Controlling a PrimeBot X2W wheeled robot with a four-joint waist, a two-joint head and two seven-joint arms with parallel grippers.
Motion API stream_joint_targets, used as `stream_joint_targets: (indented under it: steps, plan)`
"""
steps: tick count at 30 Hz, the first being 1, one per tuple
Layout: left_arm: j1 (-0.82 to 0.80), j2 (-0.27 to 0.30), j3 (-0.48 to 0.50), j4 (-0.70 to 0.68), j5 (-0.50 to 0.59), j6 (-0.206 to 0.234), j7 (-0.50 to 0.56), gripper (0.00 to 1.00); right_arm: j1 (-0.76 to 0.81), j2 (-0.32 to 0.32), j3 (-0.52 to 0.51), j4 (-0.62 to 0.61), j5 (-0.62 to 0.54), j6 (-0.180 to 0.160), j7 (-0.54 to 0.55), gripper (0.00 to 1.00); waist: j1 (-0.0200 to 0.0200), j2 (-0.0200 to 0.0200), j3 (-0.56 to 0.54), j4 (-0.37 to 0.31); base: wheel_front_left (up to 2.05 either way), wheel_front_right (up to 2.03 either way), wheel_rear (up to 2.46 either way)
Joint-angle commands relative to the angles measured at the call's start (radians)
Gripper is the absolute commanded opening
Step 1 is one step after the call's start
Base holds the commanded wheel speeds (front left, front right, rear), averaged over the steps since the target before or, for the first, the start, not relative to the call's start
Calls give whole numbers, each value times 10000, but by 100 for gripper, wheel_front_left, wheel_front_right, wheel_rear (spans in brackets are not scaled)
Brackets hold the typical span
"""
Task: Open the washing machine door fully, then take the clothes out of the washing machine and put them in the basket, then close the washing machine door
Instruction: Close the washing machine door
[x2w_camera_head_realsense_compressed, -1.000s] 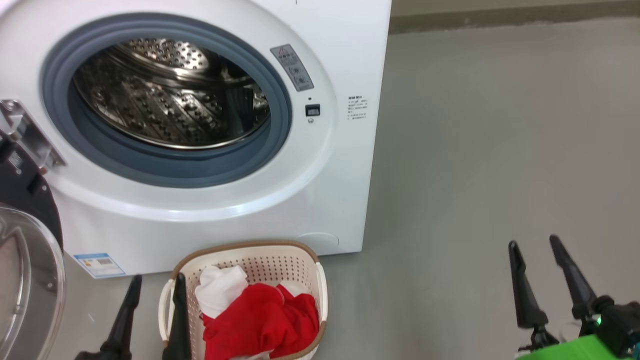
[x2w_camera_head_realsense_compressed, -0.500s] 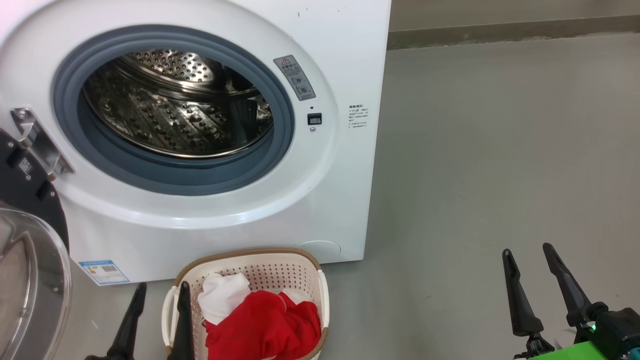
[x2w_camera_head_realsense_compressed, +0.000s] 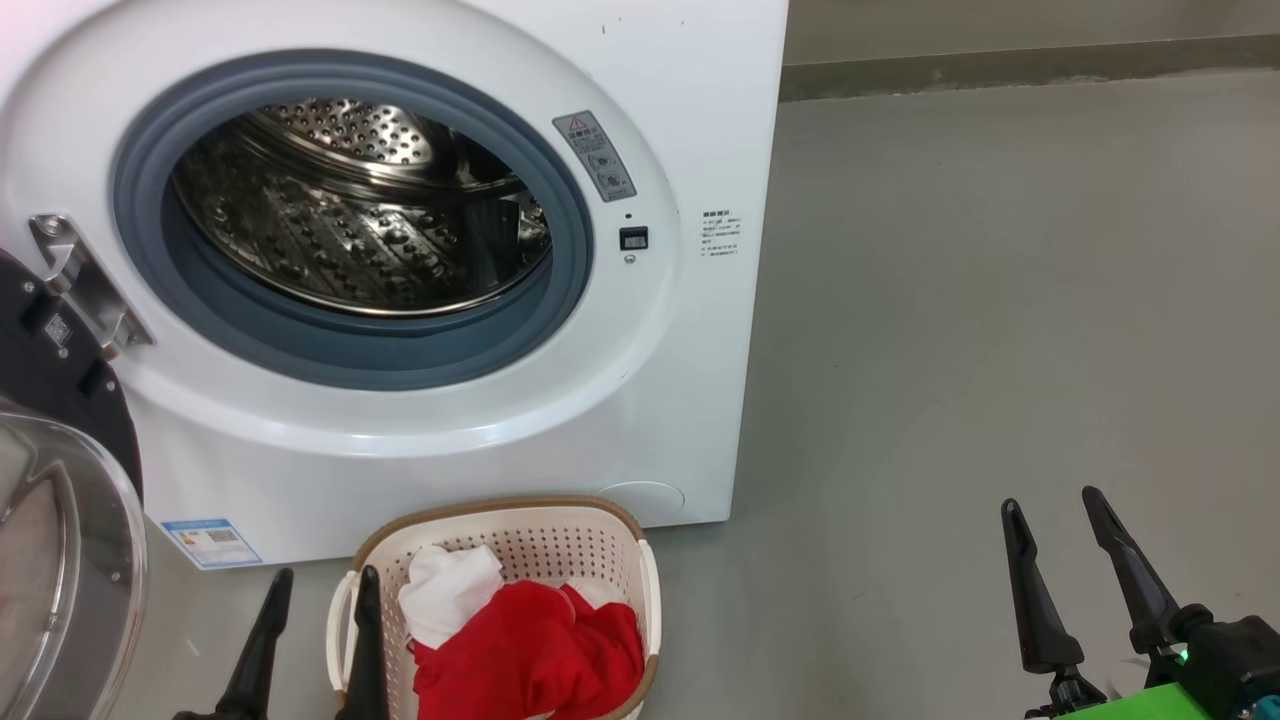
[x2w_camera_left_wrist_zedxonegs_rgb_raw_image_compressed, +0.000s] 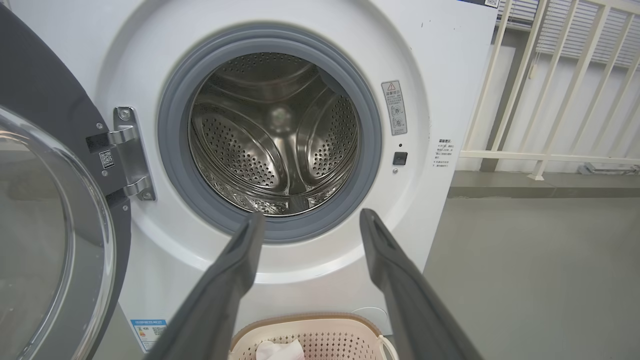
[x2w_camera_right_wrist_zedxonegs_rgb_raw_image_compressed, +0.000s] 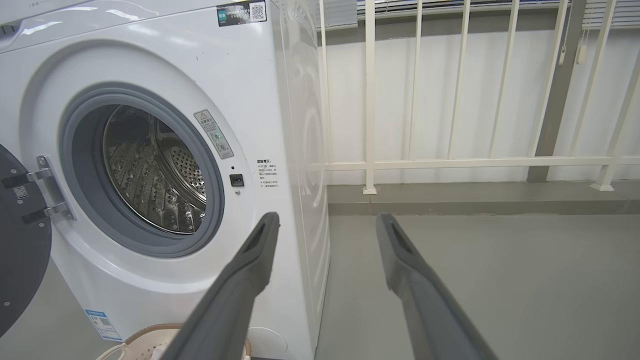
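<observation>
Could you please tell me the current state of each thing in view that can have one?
washing machine door: open, swung out on its hinge
washing machine: empty inside
clothes: piled in the basket
basket: upright, part filled
left gripper: open, empty
right gripper: open, empty

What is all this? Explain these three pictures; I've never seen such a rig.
A wheeled, two-armed robot. One picture looks down from its head: the left gripper and right gripper, each two long dark fingers, stand open and empty. The other two pictures come from cameras on each wrist, looking along those fingers. Ahead stands a white washing machine, its door swung open at the left, its steel drum empty. On the floor before it, a basket holds red and white clothes.
</observation>
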Motion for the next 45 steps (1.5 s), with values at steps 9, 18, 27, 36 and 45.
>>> stream_joint_targets:
  steps: [9,18,27,36,45]
  plan:
    - [-212,74,359,-311,-19,62,-51,100,-252,-141,160,-226,58,60,-65,100,0,0,8,-8,-106,93,13]
    - [-226,74,266,-426,4,-29,-51,100,-268,-141,190,-236,74,60,-65,100,0,0,-30,-4,-183,168,14]
    - [-253,74,122,-364,153,99,-51,100,-295,-141,180,-217,101,60,-65,100,0,0,-40,22,-70,70,0]
    - [-273,74,117,-472,231,162,-51,100,-278,-141,206,-225,132,60,-65,100,0,0,-62,81,0,0,0]
    - [-259,74,162,-623,383,242,-51,100,-264,-141,241,-221,172,60,-65,100,0,0,-100,369,0,0,0]
